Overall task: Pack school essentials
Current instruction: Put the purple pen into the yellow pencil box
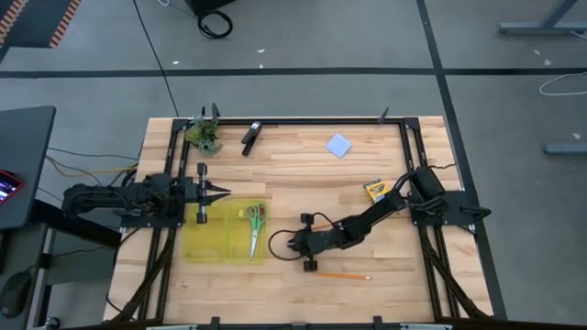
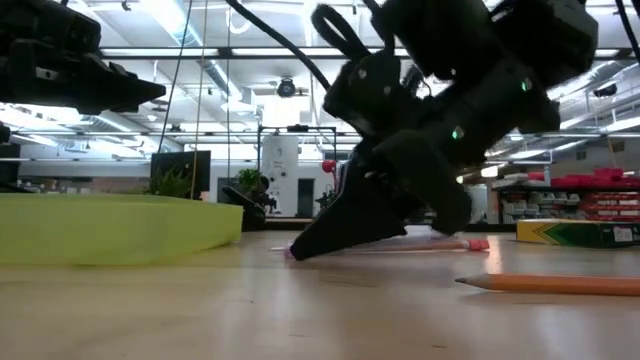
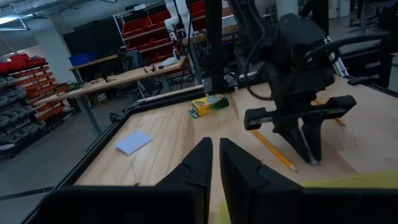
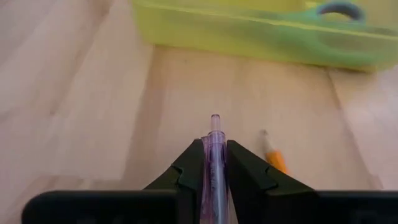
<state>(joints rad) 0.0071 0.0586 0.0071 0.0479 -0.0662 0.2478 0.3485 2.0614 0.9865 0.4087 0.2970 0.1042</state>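
High view, surface: pale wood table [image 1: 303, 192] in a black frame, grey floor with dark tape lines around.
High view, tray: yellow-green bin [image 1: 226, 231] holding green-handled scissors [image 1: 254, 227].
High view, loose items: pale blue square notepad [image 1: 339, 145], yellow crayon box [image 1: 376, 190], orange pencil [image 1: 346, 276].
Low view, room: strip-lit workshop ceiling, red storage bins on the right.
Left wrist view, left gripper [image 3: 215, 163]: over the bin edge, fingers nearly together, holding nothing.
Right wrist view, right gripper [image 4: 214, 163]: low over the wood near the bin, clamped on the purple pen [image 4: 214, 155].
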